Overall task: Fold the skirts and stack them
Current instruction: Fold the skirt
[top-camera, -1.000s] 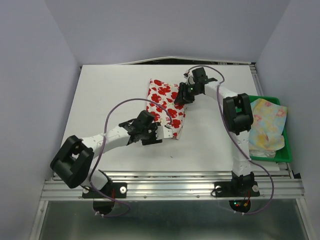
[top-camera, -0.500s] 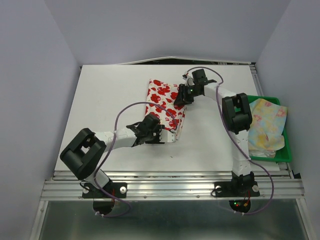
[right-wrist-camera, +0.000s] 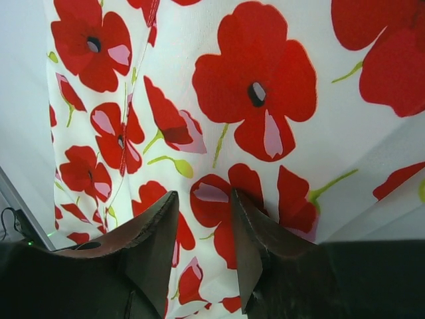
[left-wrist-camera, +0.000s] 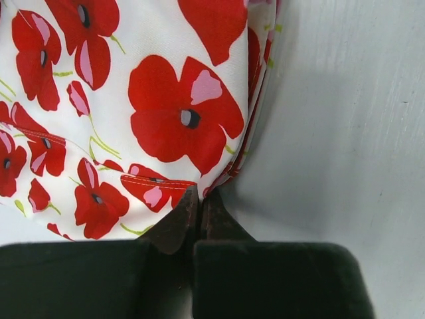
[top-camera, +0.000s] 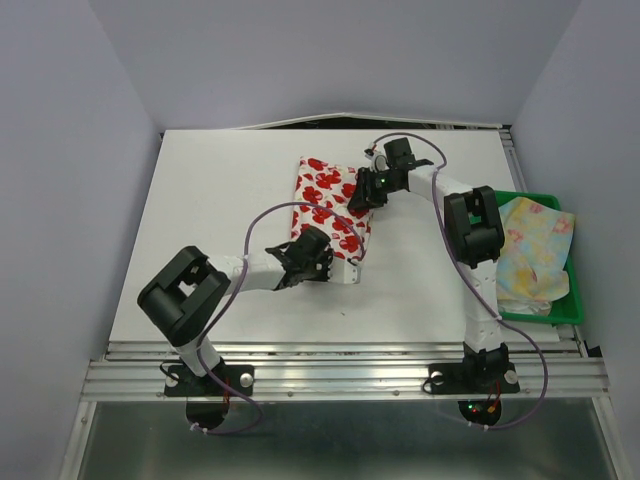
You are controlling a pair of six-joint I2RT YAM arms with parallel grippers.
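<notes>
Left pincer (left-wrist-camera: 199,203) newly pinched on red-flowered skirt (left-wrist-camera: 166,80) corner, right pincer (right-wrist-camera: 204,203) half-open, tray (top-camera: 545,318) aside

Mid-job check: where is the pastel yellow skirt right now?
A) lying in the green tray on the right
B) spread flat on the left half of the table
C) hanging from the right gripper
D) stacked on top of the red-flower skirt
A: the top view shows the pastel yellow skirt lying crumpled inside the green tray on the right.
</notes>
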